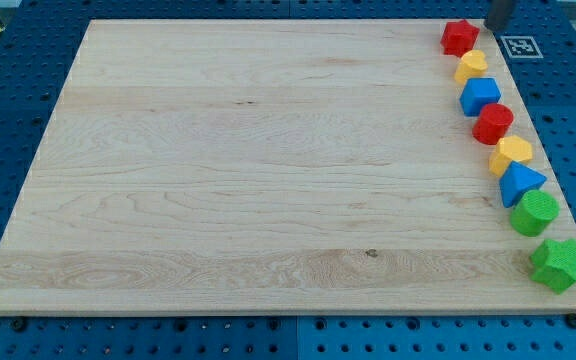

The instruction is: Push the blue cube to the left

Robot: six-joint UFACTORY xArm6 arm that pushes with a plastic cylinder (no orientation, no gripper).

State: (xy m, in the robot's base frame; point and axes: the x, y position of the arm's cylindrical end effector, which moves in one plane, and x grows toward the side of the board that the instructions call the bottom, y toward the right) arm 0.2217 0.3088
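The blue cube (479, 96) sits near the wooden board's (248, 170) right edge, third from the top in a column of blocks. Above it are a yellow heart-shaped block (471, 65) and a red star (458, 37). Just below it is a red rounded block (492, 123), touching or nearly touching. My tip (497, 27) is at the view's top right, just right of the red star and well above the blue cube, touching no block.
Further down the column are a yellow block (510, 155), a blue triangle (520, 184), a green cylinder (534, 212) and a green star (559, 264). A white marker tag (520, 46) lies off the board's top right corner. Blue perforated table surrounds the board.
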